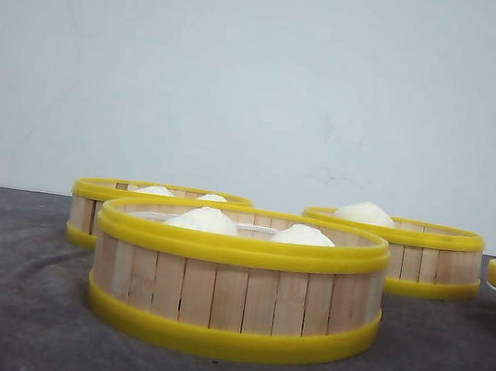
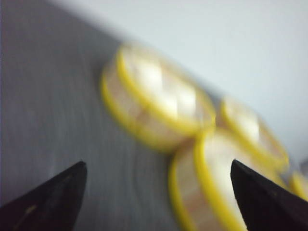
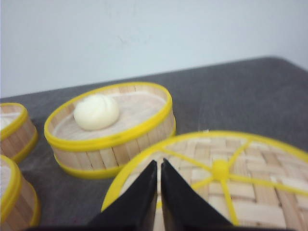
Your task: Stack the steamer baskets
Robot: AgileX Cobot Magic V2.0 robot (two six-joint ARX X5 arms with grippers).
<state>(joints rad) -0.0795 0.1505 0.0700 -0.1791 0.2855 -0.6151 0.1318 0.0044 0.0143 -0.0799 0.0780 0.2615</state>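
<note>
1. My left claw stands wide: its two dark fingertips sit far apart at the edges of my left wrist view and nothing lies between them.
2. That view is blurred, yet I make out three steamer baskets ahead of the left claw. One basket lies just beyond the gap, nearer my right-hand fingertip; a second lies farther out; a third lies beyond the first.
3. My right claw is narrow, its black fingers pressed almost together with only a thin slit between them, and they grip nothing.
4. Directly under and just past the right claw lies the woven lid, flat, yellow-rimmed, with yellow spokes meeting at a small centre knob. I cannot tell whether my fingertips touch it.
5. Beyond the lid, a little apart from it, a basket holds one white bun on its floor.
6. Two more baskets show only as slivers at the left edge of the right wrist view.
7. From the front, all three baskets stand upright on the dark grey table, none stacked: the near one carries two buns, the back left one shows two bun tops, the back right one one bun.
</note>
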